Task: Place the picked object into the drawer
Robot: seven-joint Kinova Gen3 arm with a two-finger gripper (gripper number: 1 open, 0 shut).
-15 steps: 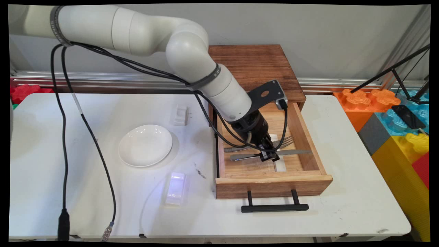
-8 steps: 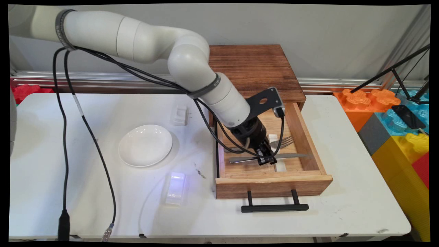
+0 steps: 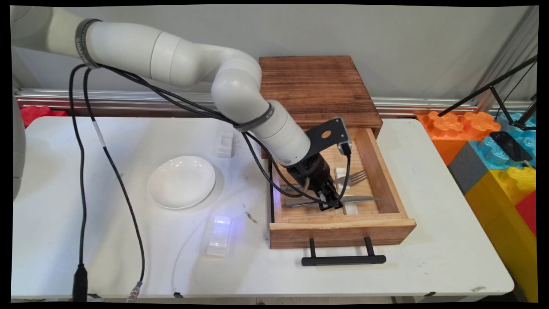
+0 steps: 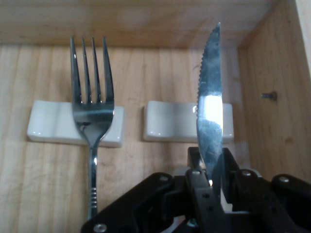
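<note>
My gripper (image 3: 329, 201) is down inside the open wooden drawer (image 3: 343, 222), shut on a steel knife (image 3: 364, 198) at about its middle. The knife lies across the drawer, blade toward the right wall. In the hand view the serrated knife blade (image 4: 210, 107) sticks straight out past the gripper (image 4: 210, 167), over a white cutlery rest (image 4: 167, 121). A fork (image 4: 92, 107) lies parallel to it, its neck on a second white rest (image 4: 53, 124). In the main view the fork (image 3: 352, 177) lies just behind the knife.
The drawer juts from a dark wooden cabinet (image 3: 319, 83), its black handle (image 3: 343, 259) toward the table's near edge. On the table to the left are a white plate (image 3: 182, 182), a small white rest (image 3: 225, 143) and a translucent box (image 3: 219, 236). Coloured blocks (image 3: 493, 141) stand off the table's right.
The gripper, with the knife in it, has moved down. The fork and the rests have stayed put.
</note>
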